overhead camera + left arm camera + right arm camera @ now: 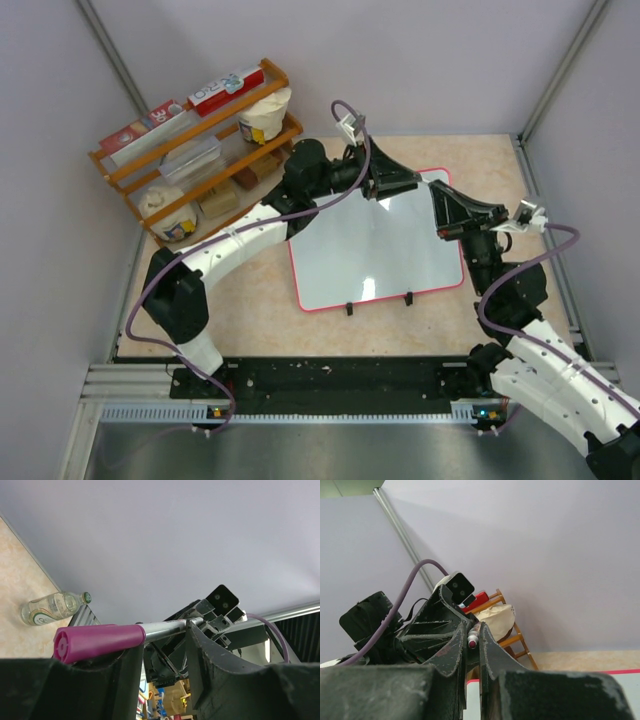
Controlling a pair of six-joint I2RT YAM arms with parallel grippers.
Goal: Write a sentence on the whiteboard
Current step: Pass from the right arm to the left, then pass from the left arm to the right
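Observation:
The whiteboard [380, 255], white with a pink-red rim, lies flat on the table; its surface is blank and no sentence shows on it. Both grippers meet in the air over its far edge. My right gripper [474, 641] [440, 205] is shut on the silver barrel of a marker [473, 639], whose pink end faces the camera. In the left wrist view the marker's magenta cap [97, 641] rests across the tip of one finger of my left gripper [165, 639] [392, 183]. The left jaws stand apart with a gap between them, not clamped on the marker.
A wooden rack [200, 150] with boxes, a cup and bags stands at the back left. A clear bottle [52, 607] stands on the table by the wall. Two black clips [350, 308] sit on the board's near edge. Enclosure walls surround the table.

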